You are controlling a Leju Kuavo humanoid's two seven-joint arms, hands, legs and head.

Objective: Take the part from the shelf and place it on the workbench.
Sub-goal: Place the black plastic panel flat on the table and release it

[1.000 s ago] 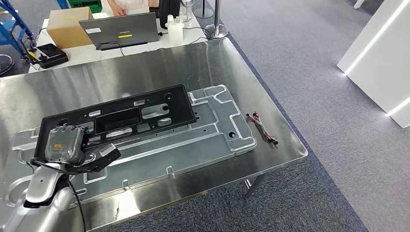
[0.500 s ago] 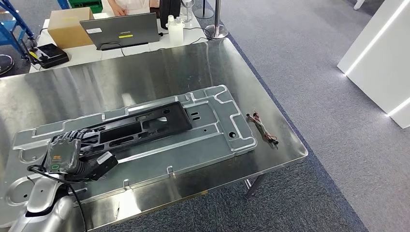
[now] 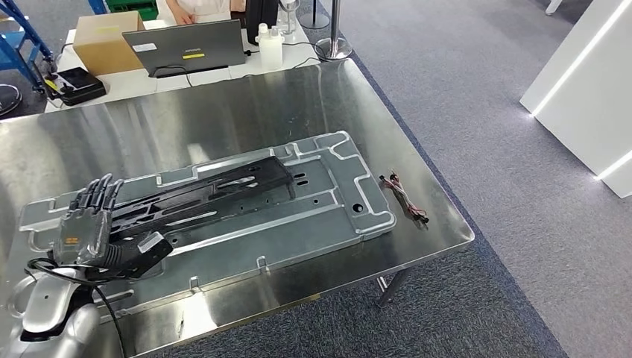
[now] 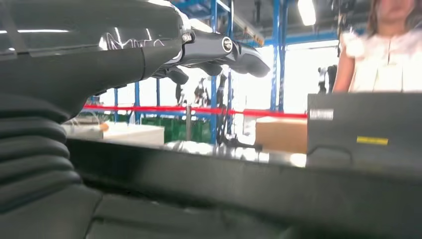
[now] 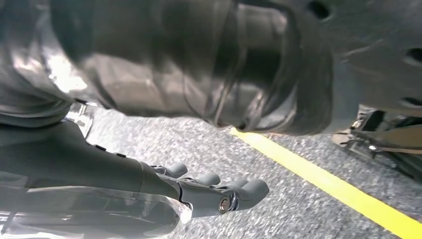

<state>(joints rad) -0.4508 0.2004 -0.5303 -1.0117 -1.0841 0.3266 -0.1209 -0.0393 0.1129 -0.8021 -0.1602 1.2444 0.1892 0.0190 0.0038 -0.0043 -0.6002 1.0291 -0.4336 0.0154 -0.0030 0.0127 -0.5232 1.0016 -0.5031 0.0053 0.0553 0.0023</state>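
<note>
Change: black part (image 3: pixel 201 195), tilted up a second ago, now lies flat on the metal plate (image 3: pixel 328 201) at worktop (image 3: pixel 223 112) centre.
Left hand (image 3: pixel 88 224): fingers spread, released, at 9 o'clock end.
Right hand (image 5: pixel 199 191): hangs empty, fingers loosely apart.
Meaning: placement looks done.

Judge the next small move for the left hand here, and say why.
Probably lift the left hand up and back toward the robot. The black part lies flat on the metal plate, and the fingers are spread above its end, apparently gripping nothing.

Laptop (image 3: pixel 186 46), cardboard box (image 3: pixel 104 41), cable bundle (image 3: pixel 404 198)
</note>
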